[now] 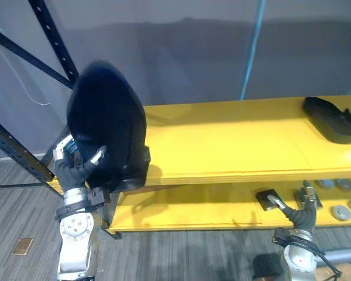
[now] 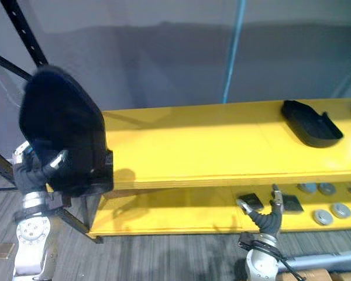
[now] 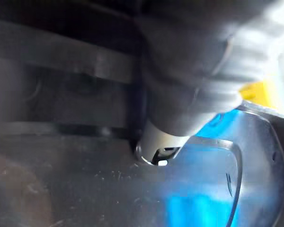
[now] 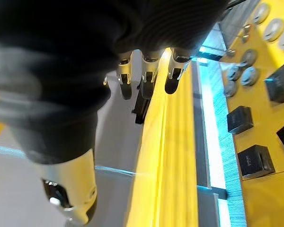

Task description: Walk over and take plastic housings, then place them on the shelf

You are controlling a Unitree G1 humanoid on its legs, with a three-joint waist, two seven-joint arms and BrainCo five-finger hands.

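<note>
Yellow shelf (image 1: pixel 222 146) is standing close. L hand (image 1: pixel 81 168) is gripping housing (image 1: pixel 108 117) at lower edge; prob. stiff, light. R hand (image 1: pixel 298 212) is held out level, open.

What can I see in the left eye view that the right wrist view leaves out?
The left eye view adds the left robot hand curled round a big black housing by the left end of the yellow shelf, and a second housing lying on the top board at the right. The right wrist view adds a close look along the right robot hand, its fingers straight and empty. Both share the shelf, the right robot hand, and grey discs and black blocks on the lower board.
</note>
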